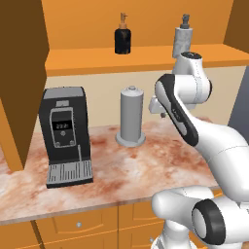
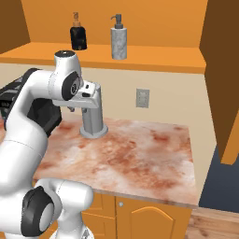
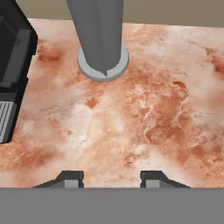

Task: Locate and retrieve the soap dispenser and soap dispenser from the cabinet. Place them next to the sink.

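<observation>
Two soap dispensers stand on the shelf board (image 1: 97, 62) of the open orange cabinet (image 2: 154, 18). One is the black soap dispenser (image 1: 122, 40) (image 2: 78, 36) with a copper pump. The other, the mottled grey soap dispenser (image 1: 183, 41) (image 2: 119, 42), has a dark pump. In the hand view my gripper (image 3: 111, 179) is open with nothing between its fingertips, and it looks down on the marbled counter (image 3: 144, 113). It hangs well below the shelf, near a plain grey cylinder (image 3: 100, 39). The sink is out of view.
The tall grey cylinder (image 1: 132, 116) (image 2: 92, 119) stands on the counter under the shelf. A black coffee machine (image 1: 65, 136) (image 3: 11, 65) sits to its left. Open cabinet doors (image 1: 19, 82) (image 2: 224, 79) hang at both sides. A wall outlet (image 2: 142, 98) is behind the counter.
</observation>
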Controlling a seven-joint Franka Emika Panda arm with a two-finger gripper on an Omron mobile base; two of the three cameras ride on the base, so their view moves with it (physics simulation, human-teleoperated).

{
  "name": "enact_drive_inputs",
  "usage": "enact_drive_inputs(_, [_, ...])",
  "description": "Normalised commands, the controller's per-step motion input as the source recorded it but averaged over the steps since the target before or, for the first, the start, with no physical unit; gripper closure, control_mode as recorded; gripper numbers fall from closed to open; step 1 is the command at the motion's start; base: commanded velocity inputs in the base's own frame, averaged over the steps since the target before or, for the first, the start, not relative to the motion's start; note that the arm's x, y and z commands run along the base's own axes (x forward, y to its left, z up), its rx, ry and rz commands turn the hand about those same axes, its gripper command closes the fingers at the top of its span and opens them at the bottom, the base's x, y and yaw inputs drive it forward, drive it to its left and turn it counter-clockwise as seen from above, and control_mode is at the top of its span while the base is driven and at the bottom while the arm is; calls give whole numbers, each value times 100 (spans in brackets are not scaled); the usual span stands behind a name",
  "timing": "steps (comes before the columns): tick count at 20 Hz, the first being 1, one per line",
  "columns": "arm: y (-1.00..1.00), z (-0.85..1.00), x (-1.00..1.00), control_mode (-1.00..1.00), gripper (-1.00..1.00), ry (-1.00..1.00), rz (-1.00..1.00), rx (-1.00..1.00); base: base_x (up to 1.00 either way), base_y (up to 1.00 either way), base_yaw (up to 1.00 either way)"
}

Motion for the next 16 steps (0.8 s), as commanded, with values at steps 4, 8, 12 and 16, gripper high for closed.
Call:
enact_drive_inputs(4, [7, 0, 4, -100, -100, 0, 0, 0, 0, 0, 0])
enact_drive_inputs(8, [1, 14, -16, -100, -100, -9, 5, -2, 0, 0, 0])
enact_drive_inputs(12, [3, 25, -41, -100, -100, -29, 3, -1, 0, 0, 0])
enact_drive_inputs(16, [12, 42, -34, -100, -100, -34, 6, 5, 0, 0, 0])
